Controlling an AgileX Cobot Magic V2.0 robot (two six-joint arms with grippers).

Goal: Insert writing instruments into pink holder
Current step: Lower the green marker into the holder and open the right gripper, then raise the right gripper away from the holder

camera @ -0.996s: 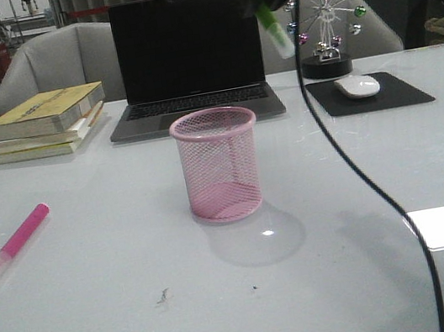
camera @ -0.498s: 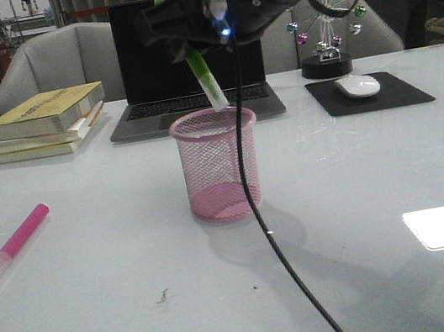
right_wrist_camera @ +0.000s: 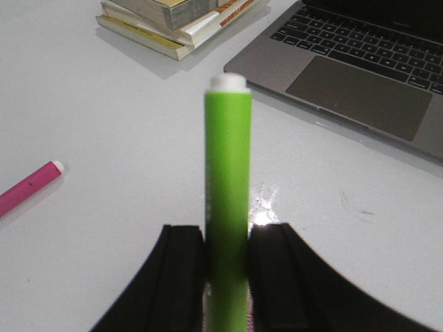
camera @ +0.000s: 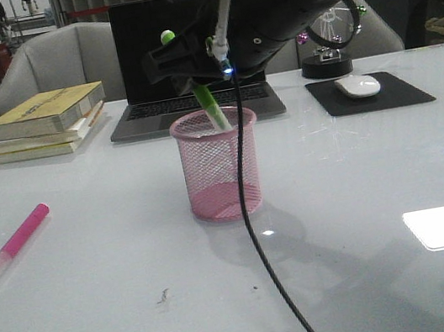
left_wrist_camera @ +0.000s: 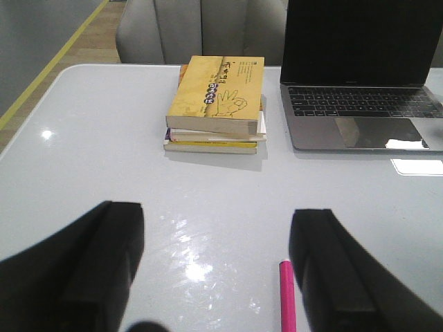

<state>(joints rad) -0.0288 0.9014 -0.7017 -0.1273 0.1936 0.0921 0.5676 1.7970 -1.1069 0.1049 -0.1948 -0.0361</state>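
The pink mesh holder (camera: 219, 166) stands upright mid-table. My right gripper (camera: 188, 67) hangs just above its rim, starting to open around the green highlighter (camera: 212, 106), which tilts with its capped end dipping inside the cup. In the right wrist view the green highlighter (right_wrist_camera: 227, 200) is between both fingers (right_wrist_camera: 181, 277). The pink highlighter (camera: 15, 243) lies flat on the table at the front left. In the left wrist view my left gripper (left_wrist_camera: 216, 238) is open above the table, and the pink highlighter (left_wrist_camera: 286, 296) lies beside its one finger (left_wrist_camera: 329, 270).
A stack of yellow books (camera: 43, 123) sits at the back left, an open laptop (camera: 187, 61) behind the holder. A white mouse (camera: 357, 86) rests on a black pad at the back right by a ball ornament (camera: 327, 29). A black cable (camera: 255, 211) hangs before the cup.
My right gripper carried the green highlighter from the upper right leftward and down. Its lower end has now entered the pink holder's mouth. The pink highlighter stayed put.
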